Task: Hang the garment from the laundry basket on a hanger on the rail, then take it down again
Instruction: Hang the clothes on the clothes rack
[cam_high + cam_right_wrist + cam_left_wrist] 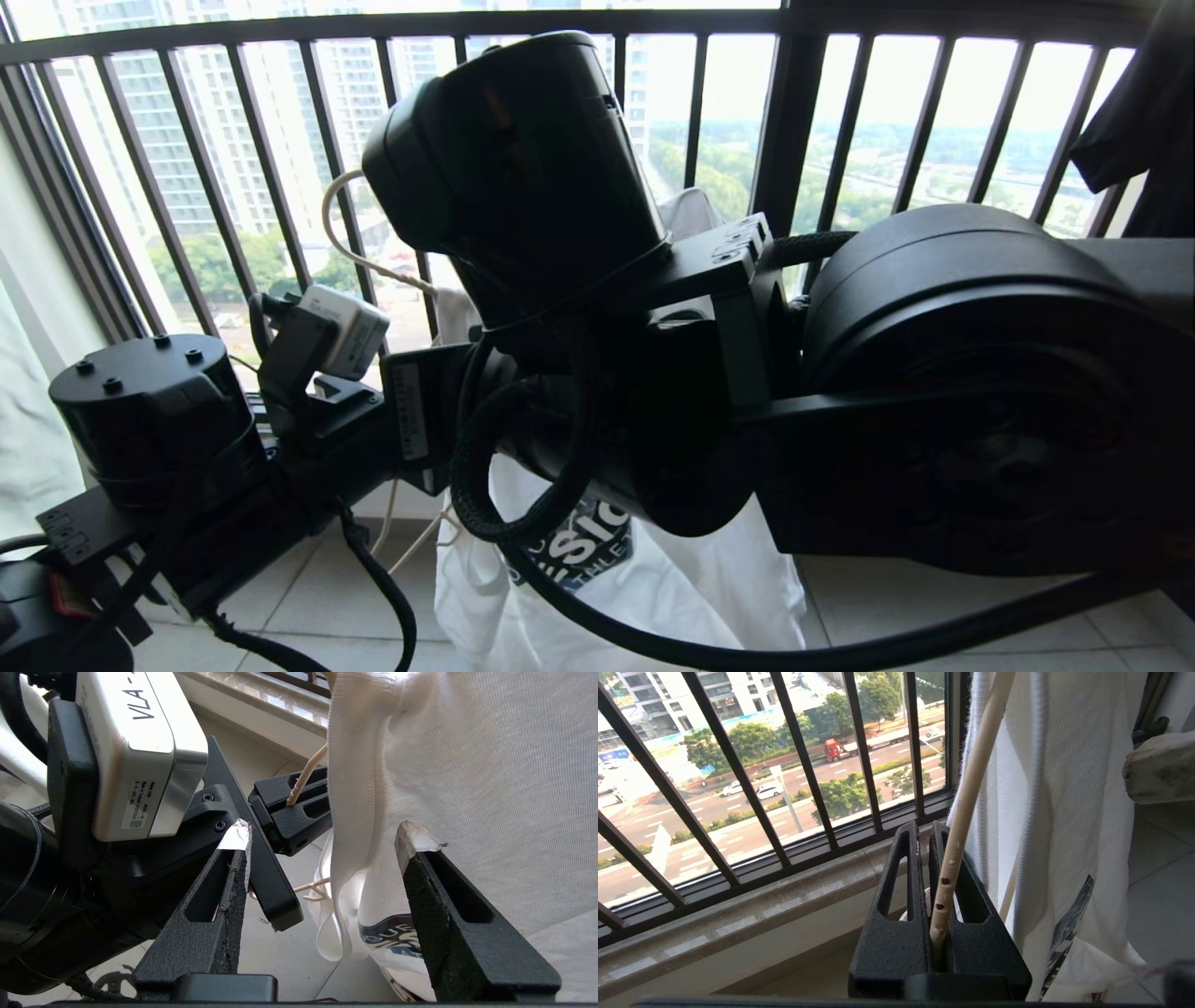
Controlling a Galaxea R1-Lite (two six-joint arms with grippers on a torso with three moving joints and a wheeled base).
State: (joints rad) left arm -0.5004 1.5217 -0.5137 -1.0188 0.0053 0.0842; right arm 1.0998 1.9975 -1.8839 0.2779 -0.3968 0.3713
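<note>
On a high balcony, the left gripper [931,896] clamps the thin cream hanger [966,798], with the white T-shirt [1064,812] draped on it and hanging beside the black railing [794,765], while the right gripper [322,858] stands open and empty, its fingers either side of the cloth. No laundry basket is in view, and hooking up and taking down look still to come. A camera reads "VLA"; the shirt's blue logo [583,546] shows only fragments, "SIO" among them.
</note>
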